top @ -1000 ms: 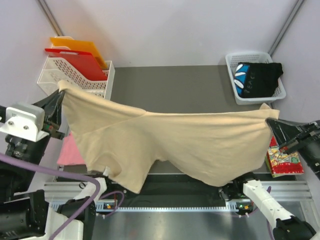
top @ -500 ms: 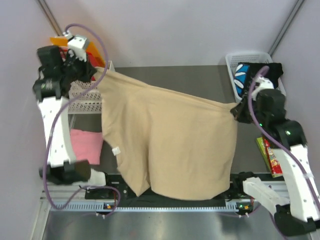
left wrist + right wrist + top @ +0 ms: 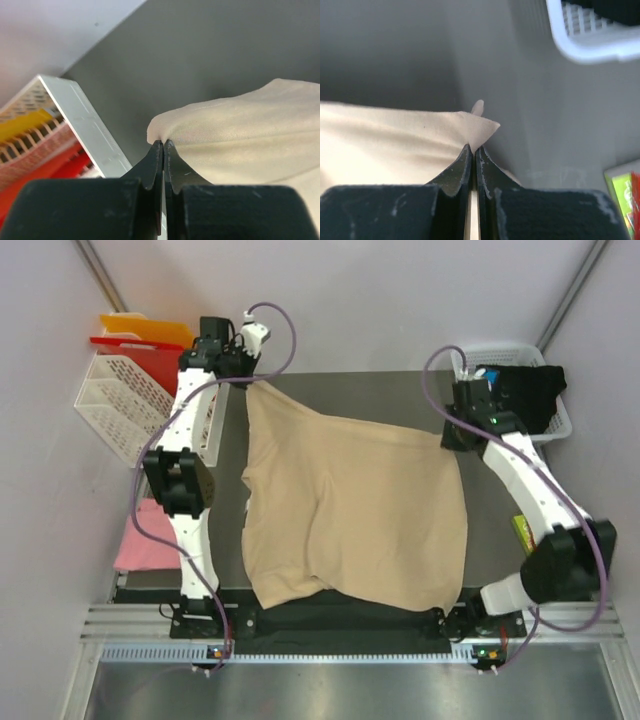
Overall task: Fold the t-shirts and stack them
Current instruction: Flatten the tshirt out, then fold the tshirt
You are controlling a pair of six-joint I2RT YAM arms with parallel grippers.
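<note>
Beige shirt [image 3: 350,510] is held spread above the middle of the table [image 3: 400,395], with its far edge pinched at both corners. Left gripper [image 3: 163,145] is pressed together on the far-left corner, just beside the white rack [image 3: 110,405]. Right gripper [image 3: 472,149] is clamped on the far-right corner, near the basket [image 3: 468,368] w/ the black shirt [image 3: 525,395] in it. Both wrist views show only a small tuft of cloth poking past the closed tips, so each grip sits at the very edge.

Probably the corners are held wide apart to keep the far hem taut, so the cloth goes down flat & square for folding. It isn't fully flat yet: creases run through the middle, the left side is bunched, and the near hem reaches the table's near edge. Pink shirt [image 3: 140,535] lies off to the left by the left arm, apart from the beige one.

Vs 0.5 s ago: both grippers have moved inward and lower. The shirt hung in the air btw raised grippers then, and is now lower, with its far edge still held up. The left gripper was over the rack; now it's at the table's far-left. Vs 1 s ago the shirt spanned nearly the whole view; now it covers only the centre.
</note>
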